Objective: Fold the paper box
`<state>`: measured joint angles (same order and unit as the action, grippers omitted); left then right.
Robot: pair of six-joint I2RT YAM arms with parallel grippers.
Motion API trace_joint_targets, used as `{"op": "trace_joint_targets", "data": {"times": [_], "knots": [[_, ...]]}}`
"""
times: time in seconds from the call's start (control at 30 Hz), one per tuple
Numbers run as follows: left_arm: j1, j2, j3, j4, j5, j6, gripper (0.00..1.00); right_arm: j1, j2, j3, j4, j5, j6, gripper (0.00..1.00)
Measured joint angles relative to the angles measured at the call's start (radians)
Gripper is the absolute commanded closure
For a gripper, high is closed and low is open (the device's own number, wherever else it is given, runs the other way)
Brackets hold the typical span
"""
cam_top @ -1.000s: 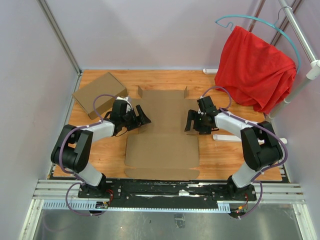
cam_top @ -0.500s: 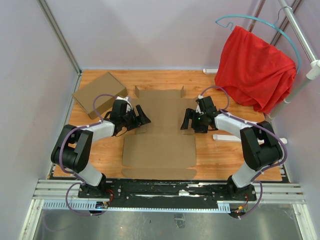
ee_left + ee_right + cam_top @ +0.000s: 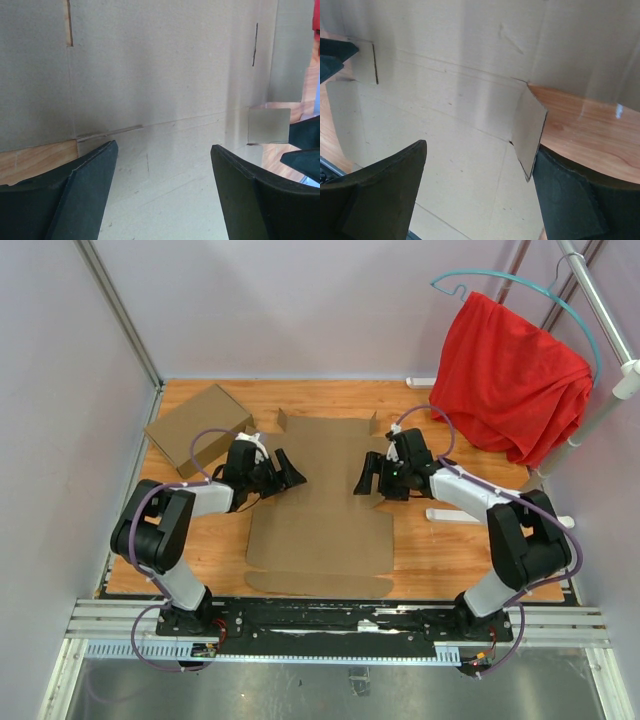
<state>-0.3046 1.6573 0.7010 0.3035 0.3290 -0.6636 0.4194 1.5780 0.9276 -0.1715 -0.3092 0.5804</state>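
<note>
The paper box (image 3: 322,505) is seen as a mostly flat die-cut sheet laid on the wooden table (image 3: 440,550), midway between the two arms, its panels running from the near edge toward the far wall. Small tabs are raised at its far corners. The left gripper (image 3: 285,470) is held low over the sheet's left edge, and the right gripper (image 3: 368,478) is set opposite it over the right edge, so that the two face each other across the cardboard. Both pairs of fingers are spread wide, and nothing is grasped by either. In the right wrist view a short side flap (image 3: 527,132) is stood up just beside one finger; whether it is touched cannot be told. A closed brown carton (image 3: 198,427) is placed at the far left corner, apart from the sheet.
</note>
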Motion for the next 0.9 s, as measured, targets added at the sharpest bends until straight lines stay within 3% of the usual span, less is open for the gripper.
{"op": "trace_joint_targets", "data": {"times": [0.47, 0.9], "knots": [[0.0, 0.013, -0.047, 0.113, 0.013, -0.021, 0.18, 0.093, 0.239, 0.168, 0.038, -0.027, 0.006, 0.19], [-0.007, -0.018, -0.093, 0.15, -0.014, -0.043, 0.18, 0.106, 0.253, 0.2, 0.012, 0.0, -0.009, 0.19]]}}
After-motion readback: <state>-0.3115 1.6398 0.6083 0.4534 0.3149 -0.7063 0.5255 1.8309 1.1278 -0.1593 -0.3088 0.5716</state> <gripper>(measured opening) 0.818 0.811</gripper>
